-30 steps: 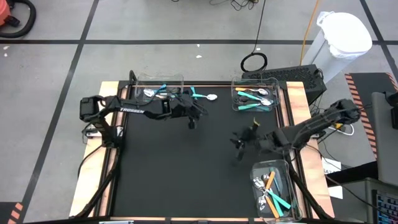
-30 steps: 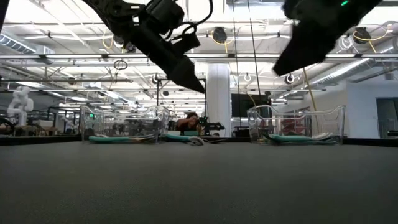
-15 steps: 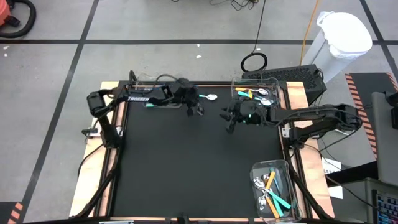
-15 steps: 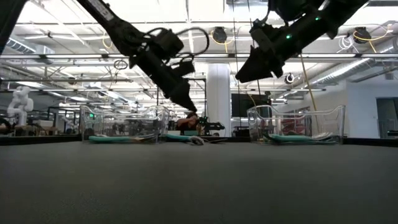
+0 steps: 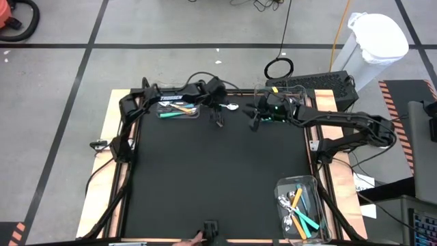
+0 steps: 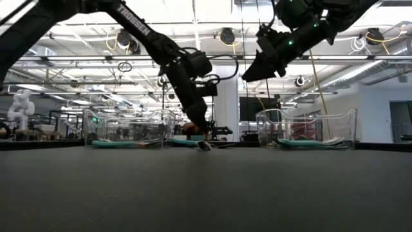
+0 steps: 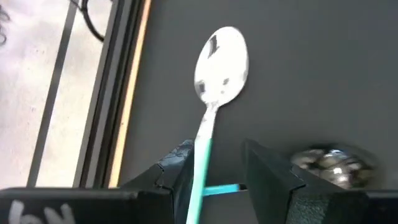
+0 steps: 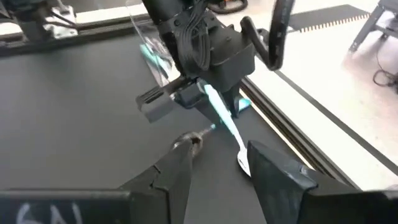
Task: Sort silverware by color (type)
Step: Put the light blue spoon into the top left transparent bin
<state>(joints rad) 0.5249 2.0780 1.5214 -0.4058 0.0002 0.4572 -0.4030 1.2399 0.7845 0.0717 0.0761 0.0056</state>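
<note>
Far-left bin (image 5: pixel 179 108) at 11 o'clock holds teal and orange pieces. Left gripper (image 5: pixel 218 121) is low at 12 o'clock, over a loose teal-handled spoon (image 7: pixel 211 106) on the tabletop (image 5: pixel 212 178). Step in hand, as I judge: picking this spoon. Fingers (image 7: pixel 264 171) are partly open, straddling the handle, not yet clamped. Next move calls for closing on the handle, then lifting. Right gripper (image 5: pixel 252 123) hovers at 1 o'clock, fingers apart, empty. Near-right bin (image 5: pixel 300 208) at 5 o'clock holds mixed pieces.
</note>
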